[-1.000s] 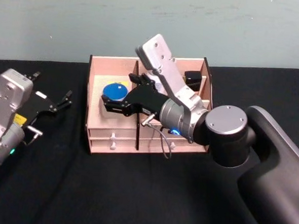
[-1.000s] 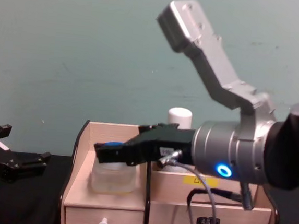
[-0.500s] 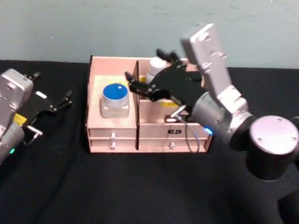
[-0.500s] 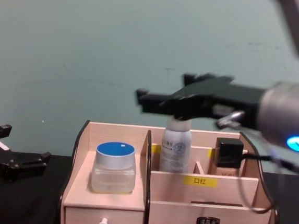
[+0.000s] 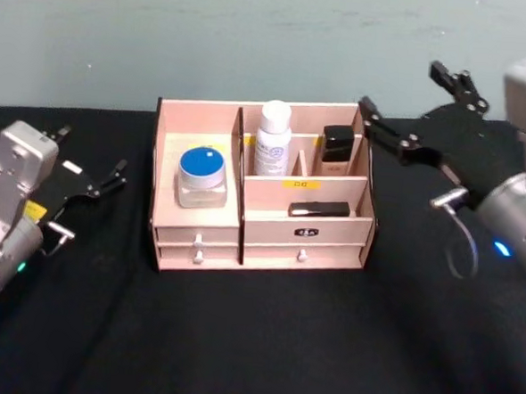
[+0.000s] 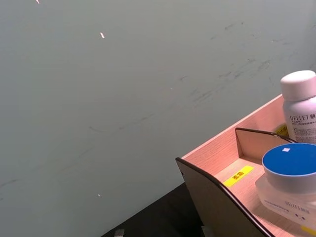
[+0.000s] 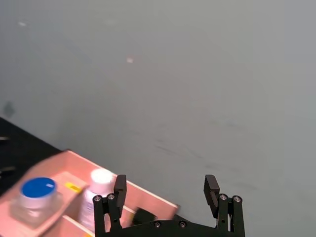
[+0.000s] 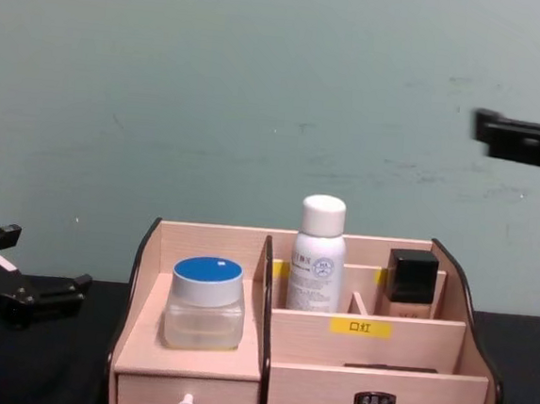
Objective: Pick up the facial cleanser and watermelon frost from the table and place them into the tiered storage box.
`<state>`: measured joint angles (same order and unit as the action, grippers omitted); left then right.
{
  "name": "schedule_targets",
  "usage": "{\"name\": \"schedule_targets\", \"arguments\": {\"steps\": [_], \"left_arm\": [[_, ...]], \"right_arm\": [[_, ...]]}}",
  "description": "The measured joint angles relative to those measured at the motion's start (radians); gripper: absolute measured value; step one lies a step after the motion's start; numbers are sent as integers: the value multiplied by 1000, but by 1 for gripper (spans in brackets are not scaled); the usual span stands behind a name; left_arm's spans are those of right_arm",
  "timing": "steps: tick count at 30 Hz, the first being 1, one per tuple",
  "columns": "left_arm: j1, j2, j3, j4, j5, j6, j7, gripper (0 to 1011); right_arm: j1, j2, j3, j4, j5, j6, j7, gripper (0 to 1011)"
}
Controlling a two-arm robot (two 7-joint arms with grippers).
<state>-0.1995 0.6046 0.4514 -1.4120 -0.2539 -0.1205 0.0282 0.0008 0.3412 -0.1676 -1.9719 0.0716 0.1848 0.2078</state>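
Observation:
The tiered storage box (image 5: 198, 236) stands mid-table, also in the chest view (image 8: 357, 395). Its left compartment holds a clear jar with a blue lid (image 5: 201, 174) (image 8: 205, 301). A white bottle (image 5: 273, 138) (image 8: 318, 254) stands upright in a rear compartment. I cannot tell which of these is the facial cleanser or the watermelon frost. My right gripper (image 5: 413, 98) (image 7: 165, 185) hovers open and holding nothing, to the right of the box and above its height. My left gripper (image 5: 89, 156) (image 8: 41, 263) rests open at the left, apart from the box.
A dark-capped bottle (image 5: 336, 149) stands in the box's right rear compartment, and a flat black item (image 5: 318, 208) lies on the lower tier. Black cloth covers the table (image 5: 254, 339). A pale green wall (image 5: 255, 36) rises close behind the box.
My right gripper has drawn back from the jar in the left compartment, rising and swinging right past the box. The jar stays in the compartment. The left arm has not moved.

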Motion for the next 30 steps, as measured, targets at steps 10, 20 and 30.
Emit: {"name": "schedule_targets", "arguments": {"steps": [10, 20, 30], "left_arm": [[0, 0, 0, 0, 0, 0, 0, 1010], [0, 0, 0, 0, 0, 0, 0, 1010], [0, 0, 0, 0, 0, 0, 0, 1010]], "right_arm": [[-101, -7, 108, 2, -22, -43, -46, 1002], [-137, -39, 169, 100, -36, -78, -72, 1002], [-115, -57, 179, 223, 0, -80, -18, 1002]]}}
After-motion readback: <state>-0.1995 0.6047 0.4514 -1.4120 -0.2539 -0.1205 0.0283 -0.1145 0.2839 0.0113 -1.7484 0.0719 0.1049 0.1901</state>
